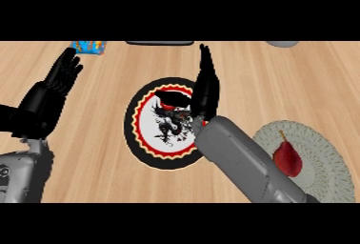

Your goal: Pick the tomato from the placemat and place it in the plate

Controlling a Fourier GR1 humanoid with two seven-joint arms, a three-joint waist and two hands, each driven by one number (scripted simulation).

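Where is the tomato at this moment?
In the head view, the tomato is held in my right gripper, just above the patterned plate.

Light wood tabletop [295, 86], grain running left-right. Far edge, top left: small blue packet [89, 46] w/ orange marks, partly cut off. Top centre: flat dark thing [159, 43]; top right: grey rounded thing [283, 43]. Both mostly out of view, can't tell what they are.
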